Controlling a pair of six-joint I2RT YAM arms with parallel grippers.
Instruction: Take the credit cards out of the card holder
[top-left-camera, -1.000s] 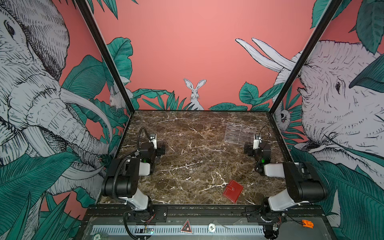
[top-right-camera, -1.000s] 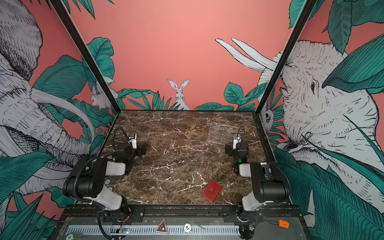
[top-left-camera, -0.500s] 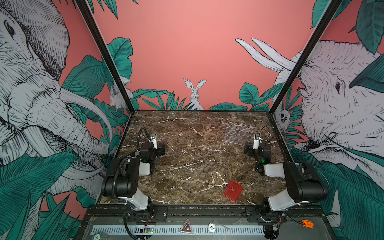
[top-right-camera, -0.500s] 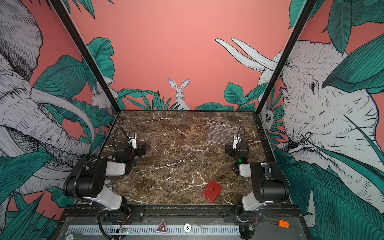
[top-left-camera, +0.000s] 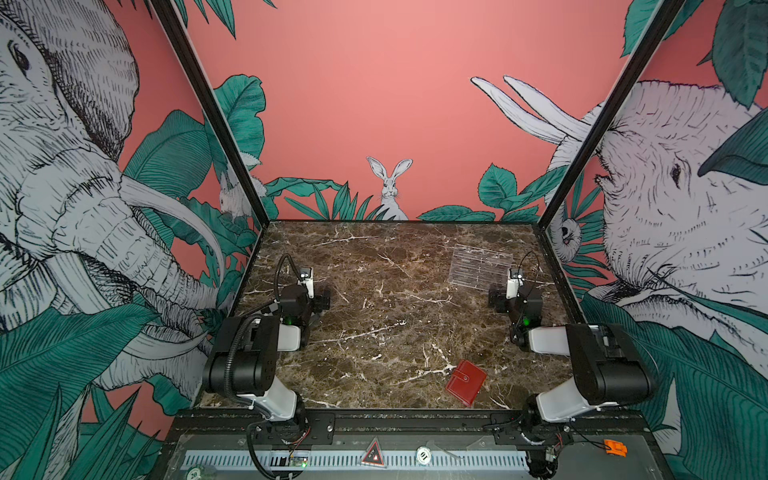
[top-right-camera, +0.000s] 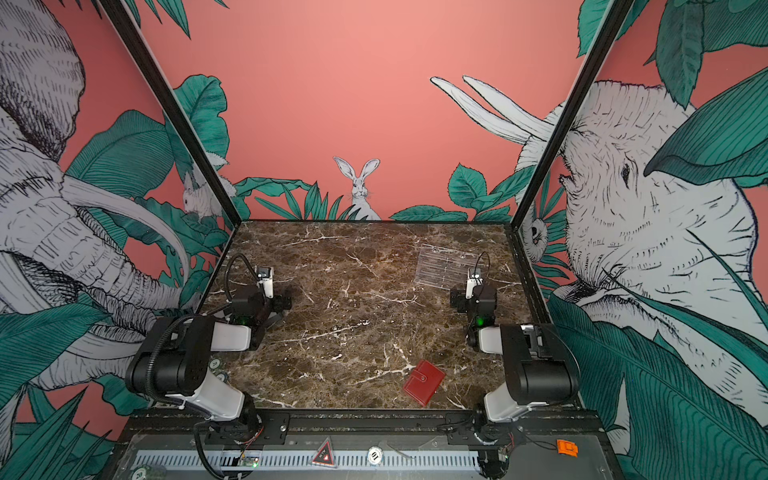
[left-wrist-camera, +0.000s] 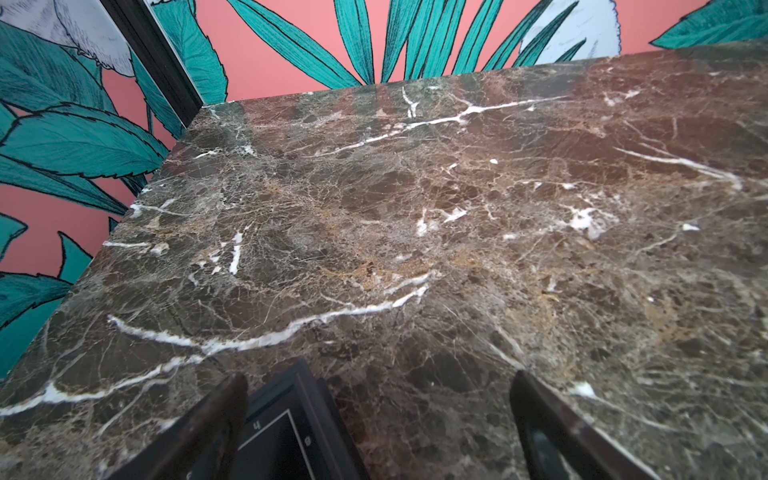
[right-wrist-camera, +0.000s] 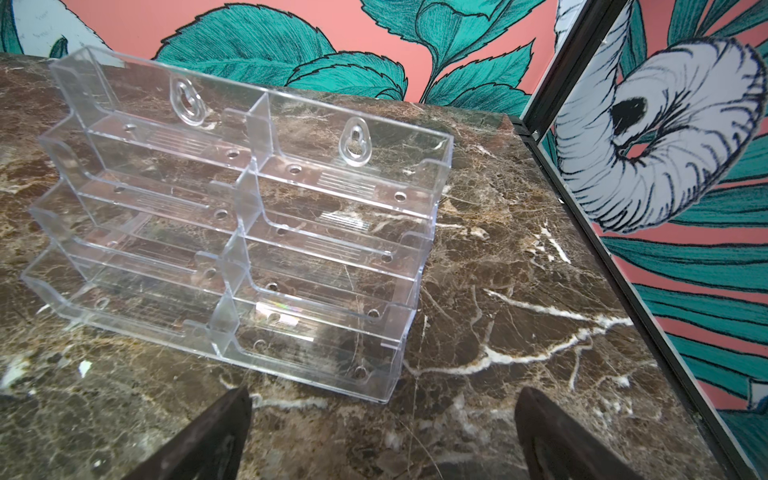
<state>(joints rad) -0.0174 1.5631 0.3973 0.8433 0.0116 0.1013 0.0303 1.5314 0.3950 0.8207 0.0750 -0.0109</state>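
red card holder (top-left-camera: 466, 382) lies snapped shut on the desk (top-left-camera: 395, 332), near right; my left pincer (left-wrist-camera: 378, 380) and right pincer (right-wrist-camera: 382, 395) gape wide, gripping nothing.

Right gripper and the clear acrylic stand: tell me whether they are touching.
Apart. The right wrist view shows a strip of bare marble table between the clear acrylic stand's front edge and the open right gripper's fingertips.

Left arm (top-left-camera: 245, 361) and right arm (top-left-camera: 602, 365): black housings, white links; green lights (top-left-camera: 286, 320) behind the left pincer (left-wrist-camera: 380, 415) and right pincer (right-wrist-camera: 382, 424).
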